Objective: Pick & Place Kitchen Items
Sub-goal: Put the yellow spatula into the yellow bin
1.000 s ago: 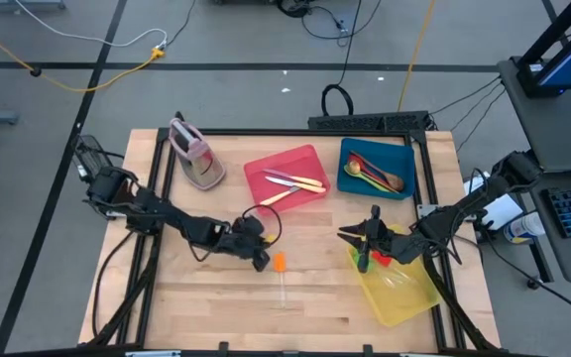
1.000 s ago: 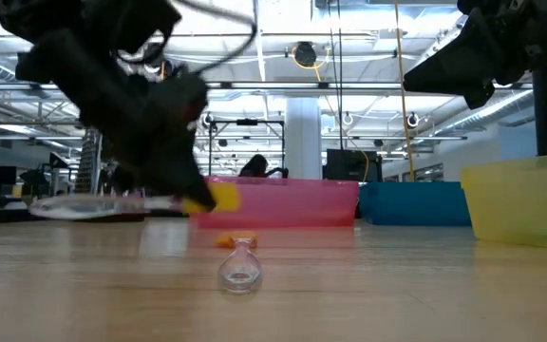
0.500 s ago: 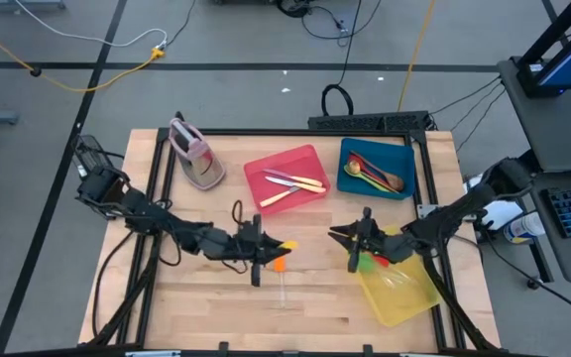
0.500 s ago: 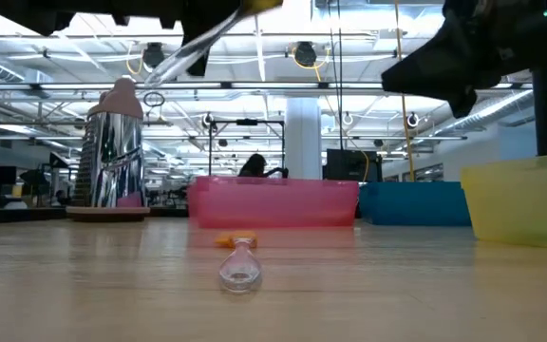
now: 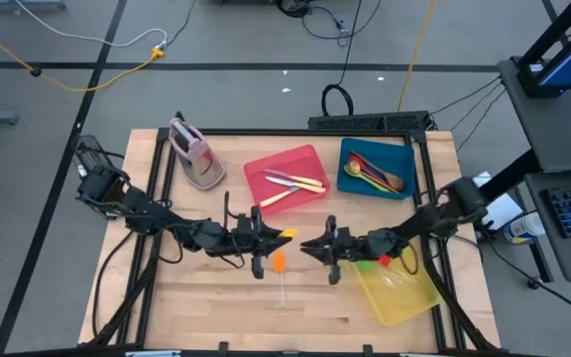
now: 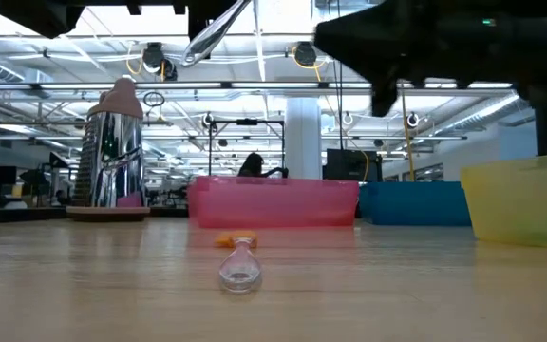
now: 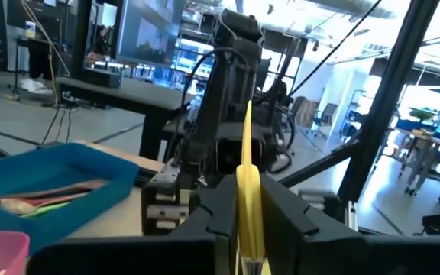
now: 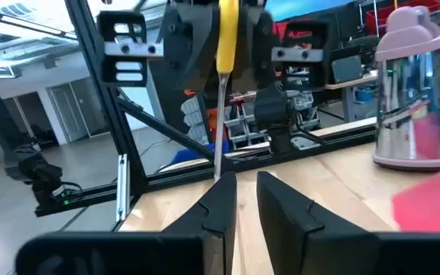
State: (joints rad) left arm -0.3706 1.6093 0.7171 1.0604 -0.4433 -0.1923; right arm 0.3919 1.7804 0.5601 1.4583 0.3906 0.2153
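Note:
My left gripper [image 5: 266, 241] is shut on a clear-handled utensil with a yellow head [image 5: 285, 235], held up over the table's middle. Its clear handle [image 6: 212, 28] slants down and away from the head. My right gripper [image 5: 312, 248] is open and empty. It faces the left gripper at close range, a little to the right of the yellow head, and shows in its own wrist view [image 8: 247, 191]. A clear-handled utensil with an orange head [image 5: 280, 264] lies flat on the table below them and also shows in the low view [image 6: 238, 258]. My left gripper pinches the utensil between its two fingers at the lower end of the yellow head [image 7: 247, 229], where the clear handle begins. The head sticks out past the fingertips toward the right gripper. The utensil is lifted clear of the table and tilted, head up.
At the back are a red tray [image 5: 266, 167] holding cream-handled knives and a blue tray [image 5: 349, 180] holding spoons. A yellow tray [image 5: 404, 297] holding red and green pieces sits at the right front. A pink-grey box grater stands at the far left.
My left gripper has lifted the yellow-headed utensil from just above the table and tipped it head up, moving slightly right. My right gripper has moved from over the yellow tray toward the table's left, up to the left gripper.

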